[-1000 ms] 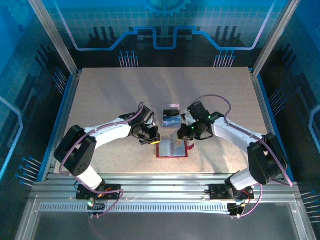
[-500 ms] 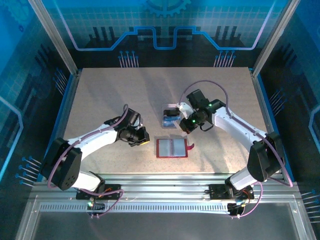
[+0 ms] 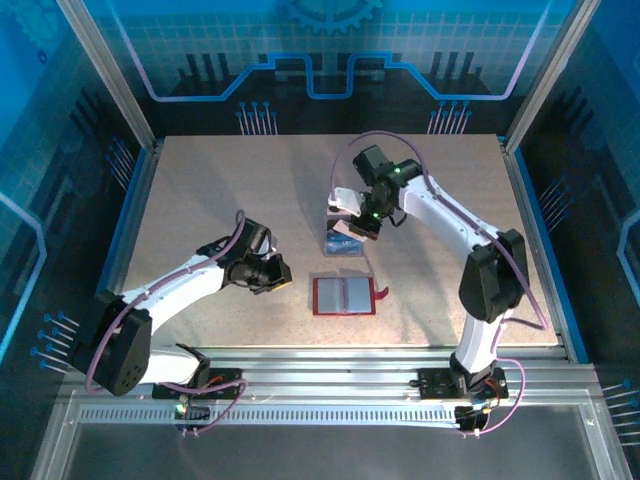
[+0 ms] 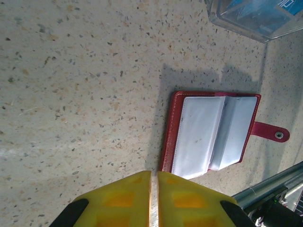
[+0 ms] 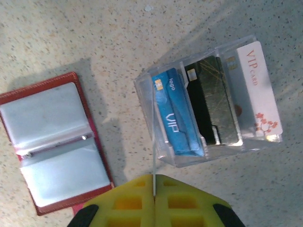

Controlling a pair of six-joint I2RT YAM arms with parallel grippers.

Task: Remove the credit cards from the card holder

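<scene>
The red card holder (image 3: pixel 345 296) lies open and flat on the table, its greyish clear pockets (image 5: pixel 52 142) (image 4: pixel 210 135) showing no cards. Several credit cards, blue (image 5: pixel 176 116), dark (image 5: pixel 213 101) and pale with "VIP" print (image 5: pixel 258 92), stand in a clear plastic tray (image 3: pixel 342 241). My right gripper (image 5: pixel 155 177) (image 3: pixel 355 225) hovers over the tray's near-right corner, shut on a thin pale card (image 5: pixel 154 151) seen edge-on. My left gripper (image 4: pixel 154 174) (image 3: pixel 282 283) hangs just left of the holder, its yellow fingers together with nothing between them.
The clear tray (image 4: pixel 255 16) sits just behind the card holder. The holder's snap tab (image 4: pixel 274 134) points right. Metal rails (image 3: pixel 330 365) run along the near edge, and blue side walls (image 3: pixel 125 215) border the table.
My right arm has lifted from the card holder back to the tray, carrying a card. My left gripper has drawn away to the left of the holder.
</scene>
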